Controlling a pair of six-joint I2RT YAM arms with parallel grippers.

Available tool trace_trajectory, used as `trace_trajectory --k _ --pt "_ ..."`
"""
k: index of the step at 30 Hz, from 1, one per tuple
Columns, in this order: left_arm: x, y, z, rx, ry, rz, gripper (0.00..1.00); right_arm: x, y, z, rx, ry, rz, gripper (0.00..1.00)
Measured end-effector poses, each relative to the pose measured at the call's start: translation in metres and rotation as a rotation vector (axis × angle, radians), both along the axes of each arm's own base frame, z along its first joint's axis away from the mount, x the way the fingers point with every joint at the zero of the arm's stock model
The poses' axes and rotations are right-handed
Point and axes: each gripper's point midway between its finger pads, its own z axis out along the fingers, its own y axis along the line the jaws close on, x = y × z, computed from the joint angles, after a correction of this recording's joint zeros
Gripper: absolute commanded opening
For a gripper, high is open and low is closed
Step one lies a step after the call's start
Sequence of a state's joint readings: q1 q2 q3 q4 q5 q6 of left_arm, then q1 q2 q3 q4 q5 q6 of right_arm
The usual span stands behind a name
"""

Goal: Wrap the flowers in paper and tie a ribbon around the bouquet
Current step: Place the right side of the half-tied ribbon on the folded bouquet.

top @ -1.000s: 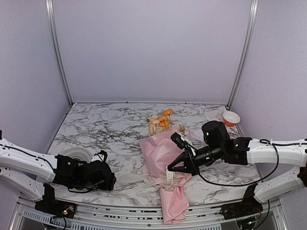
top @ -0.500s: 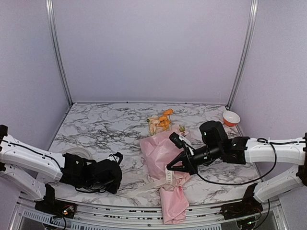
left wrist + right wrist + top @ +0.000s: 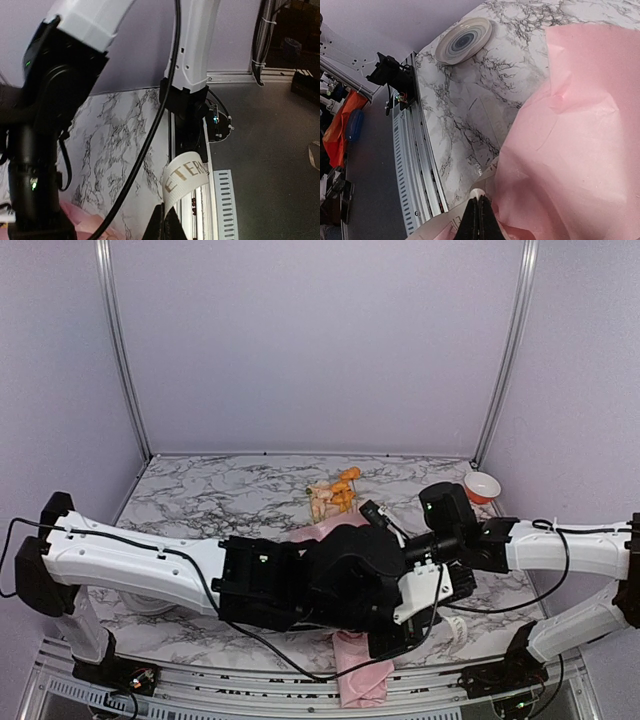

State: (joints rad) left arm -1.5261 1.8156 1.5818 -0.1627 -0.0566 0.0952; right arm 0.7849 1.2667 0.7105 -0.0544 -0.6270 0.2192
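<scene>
The bouquet lies mid-table, pink paper [image 3: 570, 140] wrapped round the stems; its narrow end [image 3: 360, 677] pokes out under my left arm. Orange and yellow flowers [image 3: 337, 494] show at the far end. My left arm reaches across the bouquet to the right. Its gripper [image 3: 167, 220] is shut on one end of the cream ribbon [image 3: 187, 175], which bears gold letters and curls up near the table's front rail [image 3: 456, 630]. My right gripper [image 3: 480, 201] is shut on another part of the ribbon [image 3: 490, 170], right beside the paper. In the top view the left arm hides it.
A grey ringed disc [image 3: 465, 40] lies at the front left, partly under my left arm [image 3: 145, 602]. A small red-and-white bowl [image 3: 482, 485] stands at the back right. The metal front rail [image 3: 220, 200] and the right arm's base [image 3: 187, 107] are close to my left gripper.
My left gripper shut on the ribbon end and swung from the front left across the bouquet to the front right. The right arm has barely moved.
</scene>
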Motion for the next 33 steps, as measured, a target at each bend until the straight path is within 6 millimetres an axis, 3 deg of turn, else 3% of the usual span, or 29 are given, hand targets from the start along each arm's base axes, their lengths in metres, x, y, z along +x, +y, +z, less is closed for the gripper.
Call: trace_trajectory --k 4,11,12,15,17,23,30,33 --pt "-0.015 -0.049 -0.007 -0.021 -0.138 -0.166 0.00 0.002 0.003 0.008 0.006 -0.026 0.015 0.00" --pt "-0.020 -0.073 -0.049 -0.019 -0.323 -0.288 0.00 0.001 0.004 0.013 0.003 -0.062 0.046 0.00" --pt "-0.017 -0.074 -0.054 -0.019 -0.341 -0.293 0.09 0.001 0.002 0.011 -0.008 -0.065 0.044 0.00" --pt "-0.012 -0.074 -0.064 -0.015 -0.367 -0.309 0.70 0.004 0.000 0.008 -0.038 -0.078 0.041 0.00" --pt "-0.010 -0.075 -0.065 -0.022 -0.375 -0.314 0.97 0.006 0.001 0.005 -0.050 -0.080 0.043 0.00" --pt "-0.006 -0.073 -0.068 -0.023 -0.381 -0.313 0.99 0.006 0.000 -0.006 -0.085 -0.070 0.052 0.00" --pt "0.004 -0.053 -0.078 0.019 -0.350 -0.291 0.99 0.005 0.000 -0.006 -0.086 -0.080 0.064 0.00" --pt "0.015 -0.027 -0.066 0.006 -0.323 -0.238 0.86 0.003 0.001 -0.005 -0.077 -0.074 0.076 0.00"
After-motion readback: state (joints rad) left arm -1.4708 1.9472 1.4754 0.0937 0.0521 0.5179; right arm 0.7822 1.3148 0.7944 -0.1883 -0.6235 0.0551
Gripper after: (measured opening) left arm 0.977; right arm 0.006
